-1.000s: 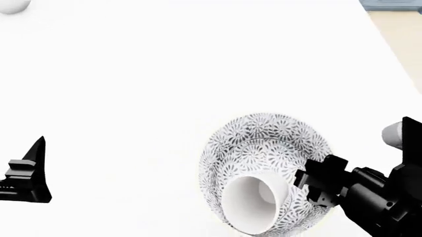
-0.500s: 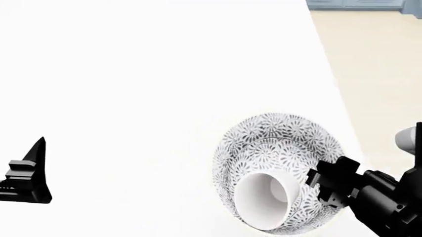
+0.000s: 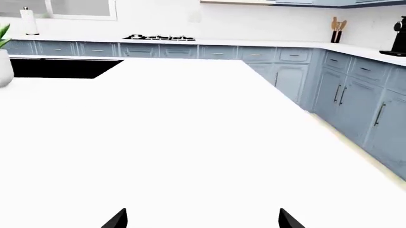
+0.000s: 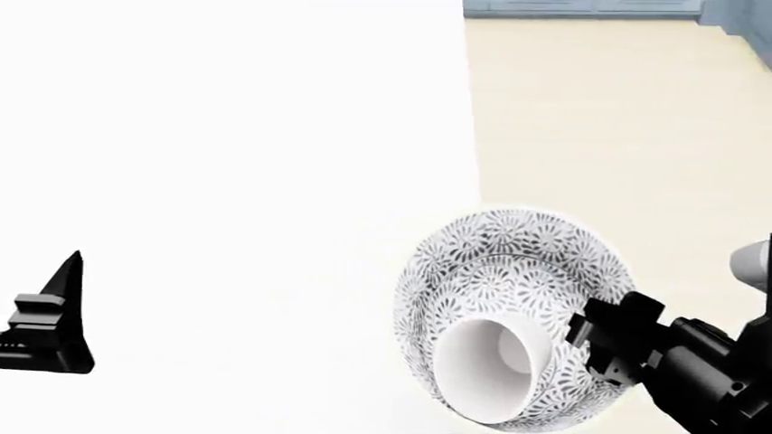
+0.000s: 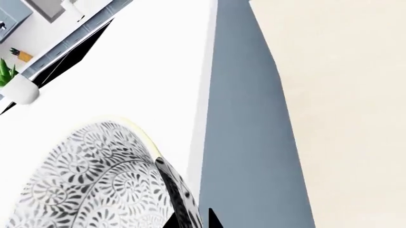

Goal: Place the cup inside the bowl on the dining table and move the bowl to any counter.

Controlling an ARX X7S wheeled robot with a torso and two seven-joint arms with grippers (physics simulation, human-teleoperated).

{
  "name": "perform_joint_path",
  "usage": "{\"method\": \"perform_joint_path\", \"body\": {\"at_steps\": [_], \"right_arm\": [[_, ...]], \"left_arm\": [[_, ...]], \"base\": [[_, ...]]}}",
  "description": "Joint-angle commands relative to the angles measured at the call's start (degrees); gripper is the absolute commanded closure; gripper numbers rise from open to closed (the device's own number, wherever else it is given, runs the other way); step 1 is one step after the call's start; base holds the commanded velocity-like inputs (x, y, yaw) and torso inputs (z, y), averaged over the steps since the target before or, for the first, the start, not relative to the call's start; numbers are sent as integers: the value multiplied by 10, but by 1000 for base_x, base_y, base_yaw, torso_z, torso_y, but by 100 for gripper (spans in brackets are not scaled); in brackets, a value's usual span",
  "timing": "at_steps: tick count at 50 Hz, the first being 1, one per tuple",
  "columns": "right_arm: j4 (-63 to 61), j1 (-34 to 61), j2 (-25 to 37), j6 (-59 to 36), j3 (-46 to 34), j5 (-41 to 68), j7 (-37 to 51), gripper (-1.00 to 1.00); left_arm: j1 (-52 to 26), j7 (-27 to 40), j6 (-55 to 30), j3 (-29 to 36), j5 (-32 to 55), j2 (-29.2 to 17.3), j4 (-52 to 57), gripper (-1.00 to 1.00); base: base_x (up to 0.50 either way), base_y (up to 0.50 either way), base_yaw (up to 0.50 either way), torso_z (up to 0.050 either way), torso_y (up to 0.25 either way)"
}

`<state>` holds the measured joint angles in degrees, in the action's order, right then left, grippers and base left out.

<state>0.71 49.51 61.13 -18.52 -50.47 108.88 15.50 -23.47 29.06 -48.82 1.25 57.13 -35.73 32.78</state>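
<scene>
White table (image 4: pixel 241 181) is seen under the bowl (image 4: pixel 513 271), whose rim is pinched by the right fingers (image 4: pixel 599 348). The cup (image 4: pixel 489 371) lies inside. Left fingers (image 3: pixel 120 219) are spread wide, holding nothing.

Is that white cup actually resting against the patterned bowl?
Touching. In the head view the cup lies tipped on its side inside the bowl, its wall resting on the bowl's patterned inner surface.

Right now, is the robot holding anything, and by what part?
Yes: the right gripper pinches the bowl by its rim, cup inside. The left gripper holds nothing.
</scene>
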Motion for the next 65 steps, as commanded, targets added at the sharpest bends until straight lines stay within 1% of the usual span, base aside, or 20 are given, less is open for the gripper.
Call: {"method": "perform_joint_path", "body": {"at_steps": [1, 37, 42, 44, 48, 65], "right_arm": [[3, -3, -1, 5, 8, -3, -3, 100], [10, -11, -4, 11, 12, -2, -5, 100], [4, -13, 7, 10, 14, 0, -3, 100], [3, -15, 11, 11, 15, 2, -3, 100], [6, -9, 8, 6, 16, 2, -2, 100], [14, -11, 0, 12, 16, -7, -2, 100]], "left_arm": [[-6, 2, -2, 4, 2, 0, -1, -100], [7, 0, 11, 6, -3, -1, -5, -100], [3, 0, 10, 7, -2, -1, -6, -100], [-5, 1, 9, 18, -8, 7, -12, -100], [-12, 6, 0, 10, 4, -3, -7, -100], [1, -8, 14, 13, -6, -6, -15, -100]], "base": [[2, -500, 0, 0, 0], [2, -500, 0, 0, 0], [2, -500, 0, 0, 2], [2, -500, 0, 0, 0], [2, -500, 0, 0, 0], [7, -500, 0, 0, 1]]}}
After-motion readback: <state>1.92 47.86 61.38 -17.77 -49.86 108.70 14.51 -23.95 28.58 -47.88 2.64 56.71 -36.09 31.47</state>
